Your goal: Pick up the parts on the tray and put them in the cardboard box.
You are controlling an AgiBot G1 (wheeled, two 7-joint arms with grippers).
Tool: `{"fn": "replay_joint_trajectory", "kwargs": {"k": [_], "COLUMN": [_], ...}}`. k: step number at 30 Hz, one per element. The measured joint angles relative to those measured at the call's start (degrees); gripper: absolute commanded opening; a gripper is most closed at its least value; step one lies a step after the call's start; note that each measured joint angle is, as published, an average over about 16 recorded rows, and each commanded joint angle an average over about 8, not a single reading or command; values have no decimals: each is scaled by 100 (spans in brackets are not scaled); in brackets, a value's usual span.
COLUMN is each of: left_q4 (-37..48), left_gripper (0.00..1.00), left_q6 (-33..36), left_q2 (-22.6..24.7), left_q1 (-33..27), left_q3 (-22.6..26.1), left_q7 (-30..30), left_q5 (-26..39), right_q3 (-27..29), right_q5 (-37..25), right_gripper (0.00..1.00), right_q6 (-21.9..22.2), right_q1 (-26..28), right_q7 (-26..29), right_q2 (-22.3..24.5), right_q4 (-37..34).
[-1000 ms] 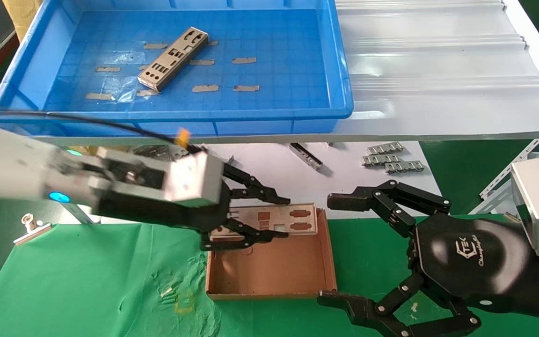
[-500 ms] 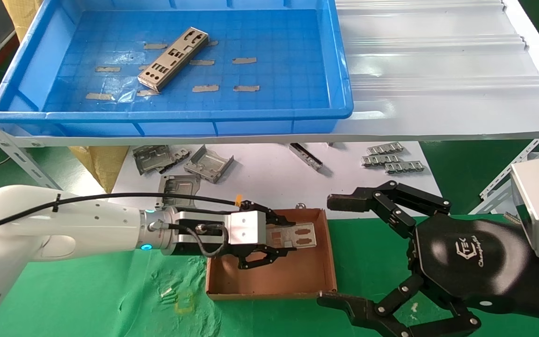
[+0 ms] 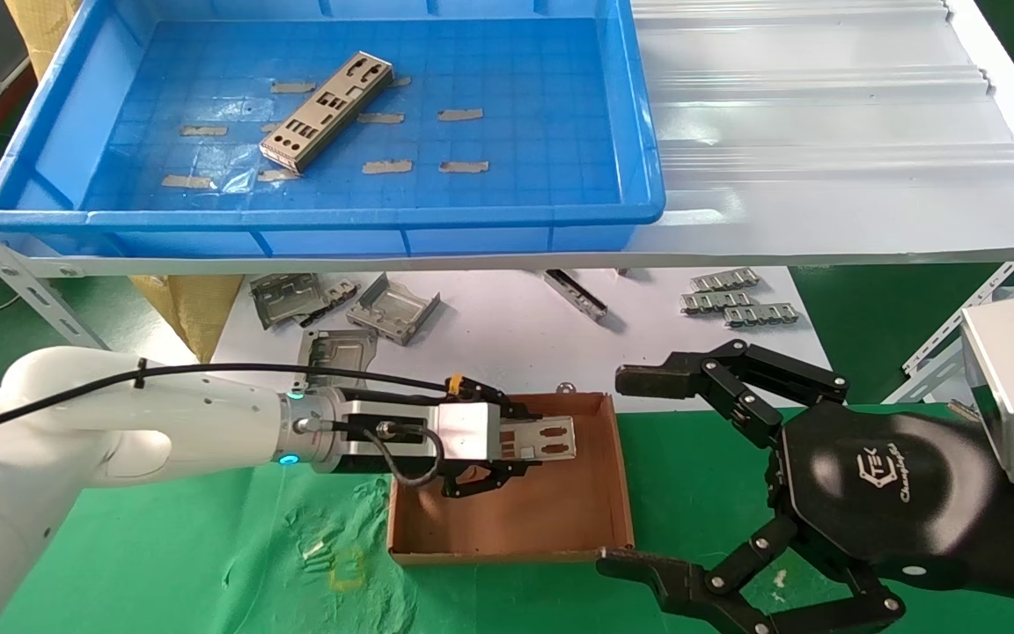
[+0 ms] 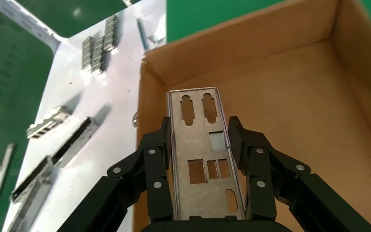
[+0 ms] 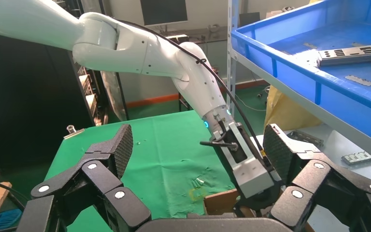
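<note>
The left claw [image 3: 507,453] is closed on a plate [image 3: 540,439], its black fingers [image 4: 157,159] pressing both long edges, and holds it tilted, its free end lower, over the far left part of the cardboard box [image 3: 560,537], above the floor. A second plate [image 3: 325,111] lies in the blue tray [image 3: 639,132] on the shelf at the far left. The right claw [image 3: 687,475] sits spread wide and empty, just right of the box.

The risk I see: let go at this height, the thin plate could tip, catch the box's far wall and slide out onto the white surface [image 3: 507,326] among the loose brackets [image 3: 393,308]. Lowering it first would help.

Against half a second ago, the claw and plate sit lower, and the plate looks more steeply tilted
</note>
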Motion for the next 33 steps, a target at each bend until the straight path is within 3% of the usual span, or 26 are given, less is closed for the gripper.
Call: {"fn": "replay_joint_trajectory", "kwargs": {"k": [12, 26, 33], "left_q4": [419, 967, 1061], "left_gripper": [100, 100, 100], "left_q6": [331, 1949, 2302], "left_q2": [108, -135, -197], "left_q1": [-108, -230, -241], "left_q3": [-54, -264, -320], "left_q7": [284, -443, -625], "left_q5": [-153, -720, -853], "right_q3": [0, 0, 0], "right_q5": [0, 1, 1], "right_gripper": [100, 100, 100], "right_q6": [0, 1, 1], "right_q1": [0, -1, -1], "right_q7": [0, 0, 0], "right_q2": [0, 0, 0], "right_q4": [0, 0, -1]}}
